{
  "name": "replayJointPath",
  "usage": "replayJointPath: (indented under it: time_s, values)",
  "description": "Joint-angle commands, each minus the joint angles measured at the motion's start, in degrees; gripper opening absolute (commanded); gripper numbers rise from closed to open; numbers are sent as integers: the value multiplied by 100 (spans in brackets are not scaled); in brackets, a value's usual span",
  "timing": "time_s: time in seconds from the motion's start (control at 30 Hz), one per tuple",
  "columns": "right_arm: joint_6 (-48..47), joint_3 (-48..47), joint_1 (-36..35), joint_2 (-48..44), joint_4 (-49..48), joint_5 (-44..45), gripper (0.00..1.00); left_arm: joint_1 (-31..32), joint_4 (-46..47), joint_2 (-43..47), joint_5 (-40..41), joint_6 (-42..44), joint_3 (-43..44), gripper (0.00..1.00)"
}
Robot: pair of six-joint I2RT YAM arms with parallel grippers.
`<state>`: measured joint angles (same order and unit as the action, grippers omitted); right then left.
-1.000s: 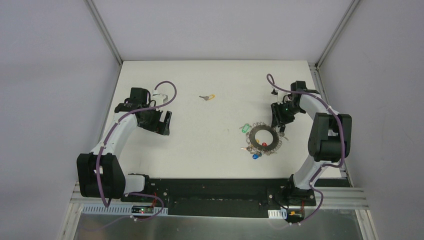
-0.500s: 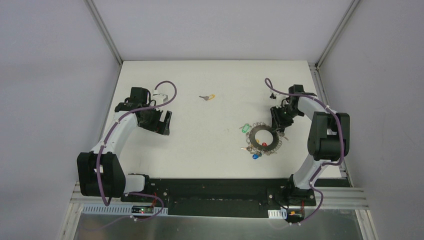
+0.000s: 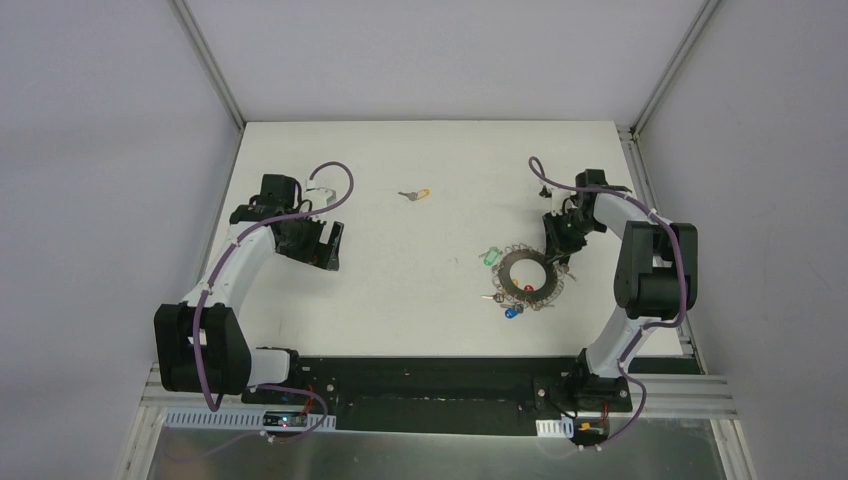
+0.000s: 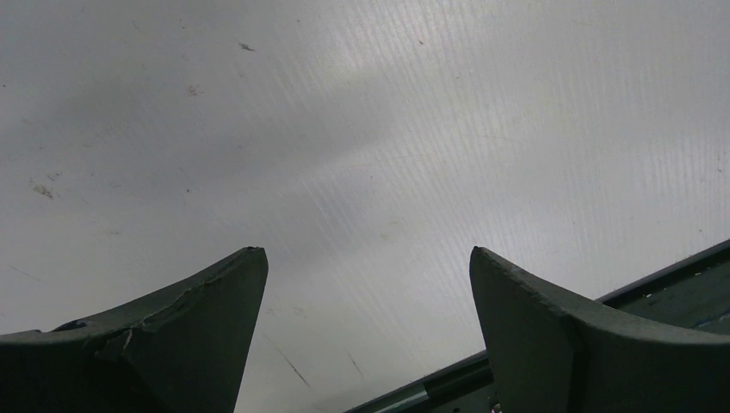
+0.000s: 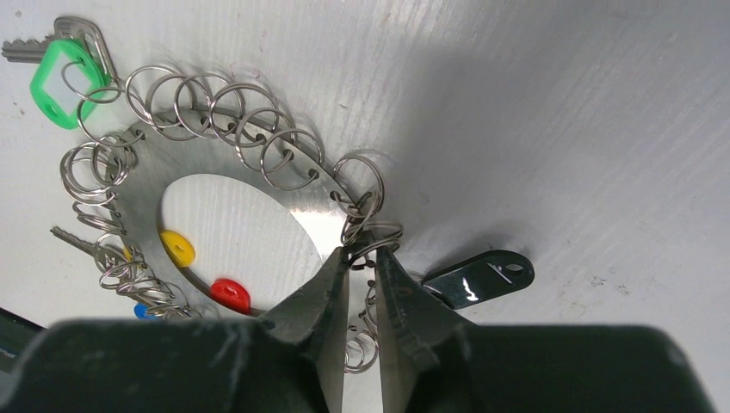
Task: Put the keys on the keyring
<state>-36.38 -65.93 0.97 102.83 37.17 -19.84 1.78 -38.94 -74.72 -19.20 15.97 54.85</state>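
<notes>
A: Fingers point(image 5: 331, 284) of right gripper point(image 5: 363, 256) nearly closed, pinching one wire loop point(image 5: 368, 242) on the keyring point(image 5: 301, 202) rim. The keyring lies flat, right of centre.

B: Left gripper point(image 4: 366, 258) spread wide, empty. Plate looks stiff, loops springy and slippery. Better hold on the flat rim, I'd judge.

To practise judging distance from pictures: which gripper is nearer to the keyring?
Right. The right gripper is at the keyring's far right edge, fingers pinched on one of its wire loops. The left gripper hangs open far off to the keyring's left.
</notes>
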Motion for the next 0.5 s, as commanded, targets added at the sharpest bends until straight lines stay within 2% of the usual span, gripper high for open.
replayJointPath:
  time_s: [0.0, 0.47]
  values:
    - [68, -108, -24, -17, -102, 182, 16, -29, -147, -4, -15, 117, 210, 90]
    - [-8, -200, -18, -122, -45, 182, 4, -29, -175, -37, -63, 103, 233, 90]
